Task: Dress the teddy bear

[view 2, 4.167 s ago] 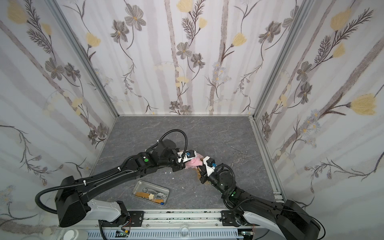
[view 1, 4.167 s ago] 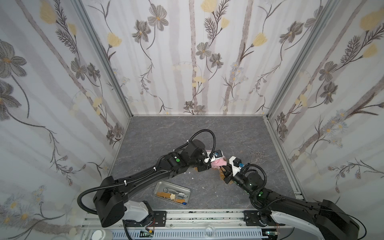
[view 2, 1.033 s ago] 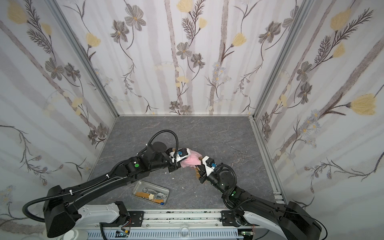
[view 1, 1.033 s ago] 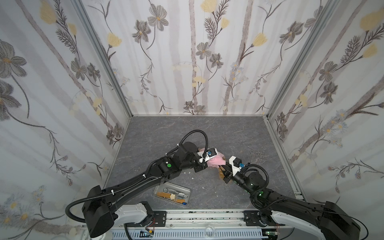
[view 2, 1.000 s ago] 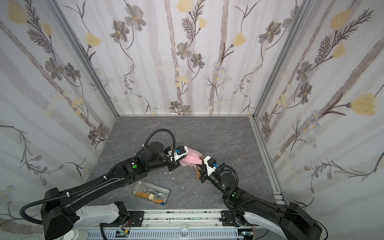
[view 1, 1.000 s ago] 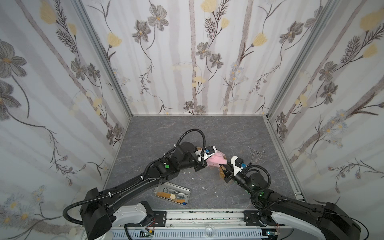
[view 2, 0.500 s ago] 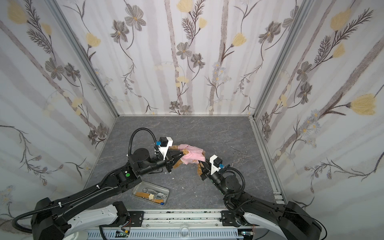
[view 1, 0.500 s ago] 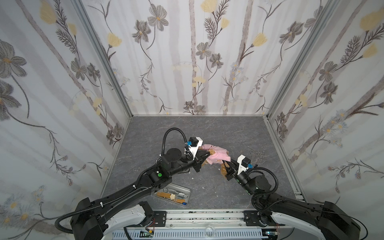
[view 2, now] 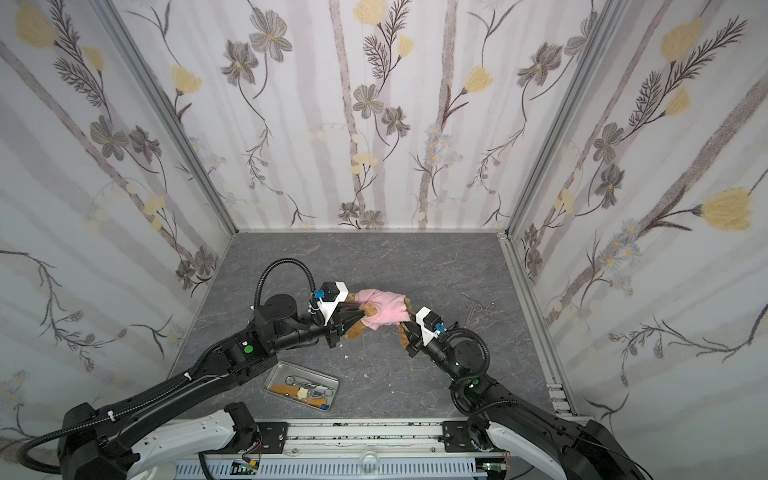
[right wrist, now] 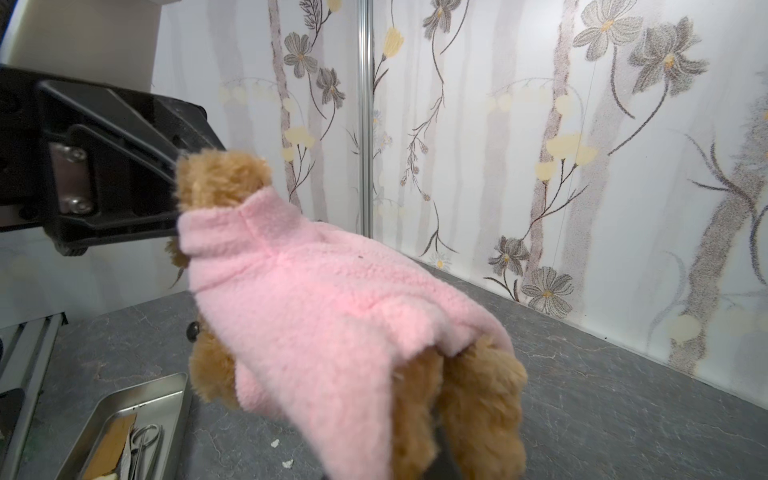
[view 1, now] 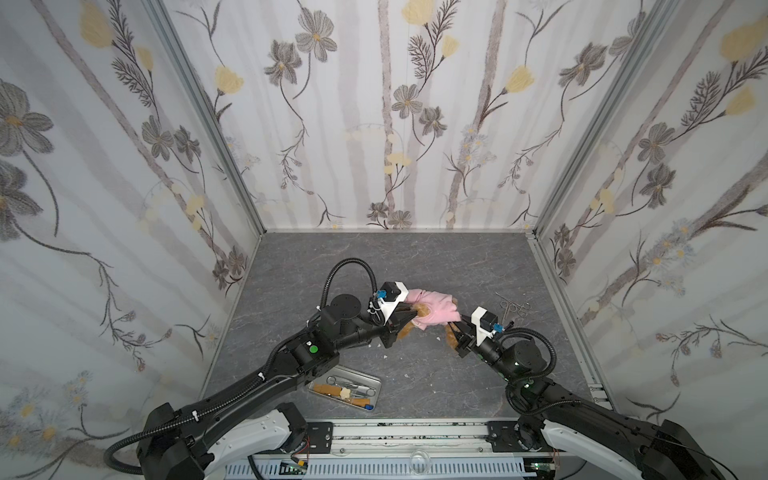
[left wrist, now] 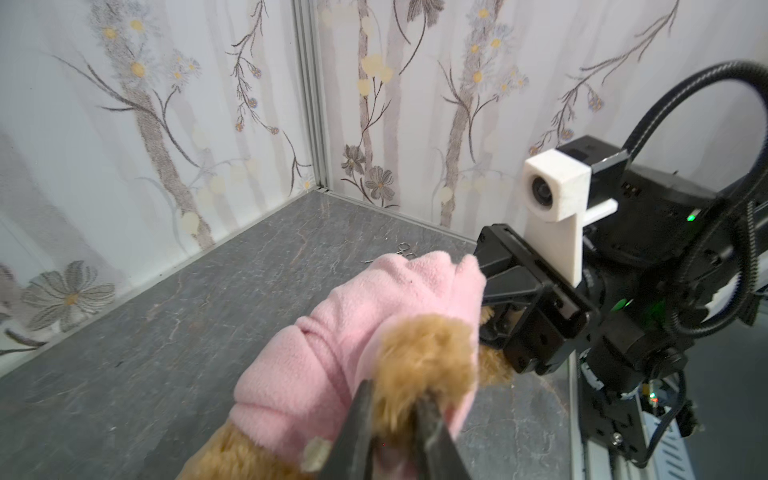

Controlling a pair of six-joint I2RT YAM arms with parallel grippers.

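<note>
The golden-brown teddy bear (view 1: 409, 327) (view 2: 356, 329) hangs above the table, stretched between my two grippers, with the pink shirt (view 1: 434, 309) (view 2: 384, 311) over its body. My left gripper (view 1: 409, 318) (left wrist: 392, 399) has its fingers a little apart on either side of a furry paw (left wrist: 424, 353) that sticks out of a sleeve. My right gripper (view 1: 457, 338) (view 2: 409, 332) is shut on the bear's legs (right wrist: 482, 399). Fur hides most of its fingers. The shirt (right wrist: 324, 307) covers the bear's back down to the legs.
A metal tray (view 1: 376, 379) with small tools lies near the table's front edge, below the left arm. Loose metal forceps (view 1: 513, 307) lie on the grey table at the right. White crumbs dot the surface. Patterned walls close three sides.
Over the last second both grippers rose, the left one more, lifting the shirted bear between them. In the last half second the left gripper has kept moving and begun to open, while the right has moved only slightly.
</note>
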